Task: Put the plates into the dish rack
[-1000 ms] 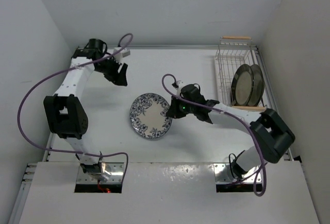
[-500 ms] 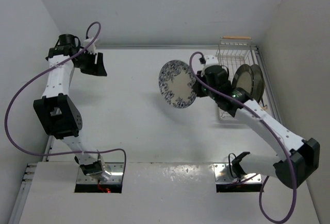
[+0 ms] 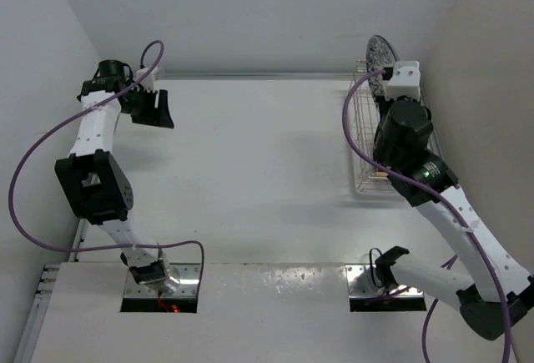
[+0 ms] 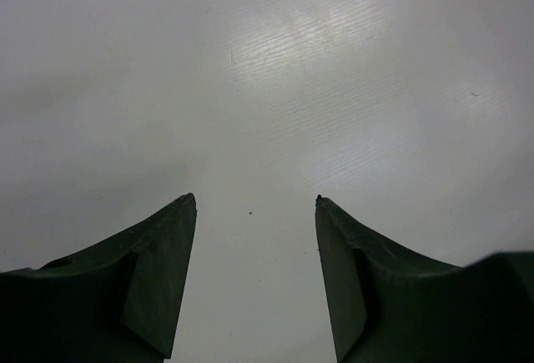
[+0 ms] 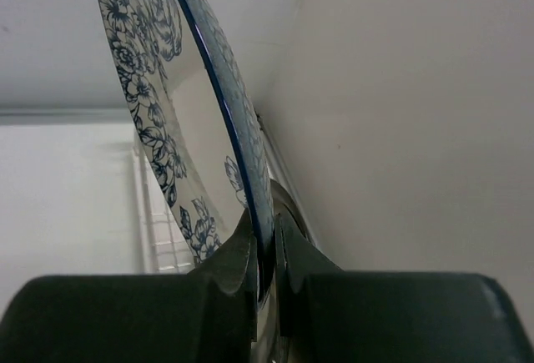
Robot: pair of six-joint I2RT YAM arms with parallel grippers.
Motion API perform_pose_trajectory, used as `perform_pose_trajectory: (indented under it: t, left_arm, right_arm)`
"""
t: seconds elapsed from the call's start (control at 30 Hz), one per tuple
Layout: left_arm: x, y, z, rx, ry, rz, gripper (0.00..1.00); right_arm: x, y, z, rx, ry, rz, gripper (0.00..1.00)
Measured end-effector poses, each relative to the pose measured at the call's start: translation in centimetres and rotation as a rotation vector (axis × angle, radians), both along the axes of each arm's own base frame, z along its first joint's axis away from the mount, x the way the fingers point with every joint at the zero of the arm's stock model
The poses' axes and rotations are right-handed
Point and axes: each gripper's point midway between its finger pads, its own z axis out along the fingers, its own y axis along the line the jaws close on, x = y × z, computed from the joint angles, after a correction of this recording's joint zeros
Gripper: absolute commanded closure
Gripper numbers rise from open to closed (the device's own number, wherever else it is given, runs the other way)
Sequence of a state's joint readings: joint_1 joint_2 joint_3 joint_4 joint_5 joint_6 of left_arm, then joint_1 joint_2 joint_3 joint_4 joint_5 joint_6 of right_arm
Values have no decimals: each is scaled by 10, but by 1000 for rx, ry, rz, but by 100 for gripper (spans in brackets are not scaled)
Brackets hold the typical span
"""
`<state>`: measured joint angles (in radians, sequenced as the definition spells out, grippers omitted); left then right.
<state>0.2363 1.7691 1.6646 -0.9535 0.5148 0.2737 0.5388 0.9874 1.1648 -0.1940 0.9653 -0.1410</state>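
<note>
My right gripper is shut on the rim of the white plate with blue floral pattern and holds it on edge above the far end of the white wire dish rack. In the right wrist view the plate stands upright, pinched between my fingertips, with rack wires below. A dark plate rim shows just behind the right finger. In the top view the right arm hides the two dark plates. My left gripper is open and empty at the far left; in the left wrist view it hangs over bare table.
The rack stands against the right wall, its near wooden handle partly showing under the right arm. The back wall is close behind the held plate. A purple cable loops off the left arm.
My right gripper has lifted the floral plate off the middle of the table and carried it right and back to above the rack's far end. The left arm drew back to the far left.
</note>
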Motion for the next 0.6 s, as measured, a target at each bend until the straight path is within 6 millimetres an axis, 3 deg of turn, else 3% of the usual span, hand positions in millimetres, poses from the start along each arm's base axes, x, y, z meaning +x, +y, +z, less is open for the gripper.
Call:
perform_pose_trajectory:
  t: [0.27, 0.6]
  left_arm:
    - [-1, -1, -2, -9, 11, 10, 37]
    - [-7, -2, -12, -16, 39, 10, 37]
  right_arm:
    - [0, -24, -61, -82, 171, -67, 100]
    - [-14, -24, -129, 120, 254, -135, 100]
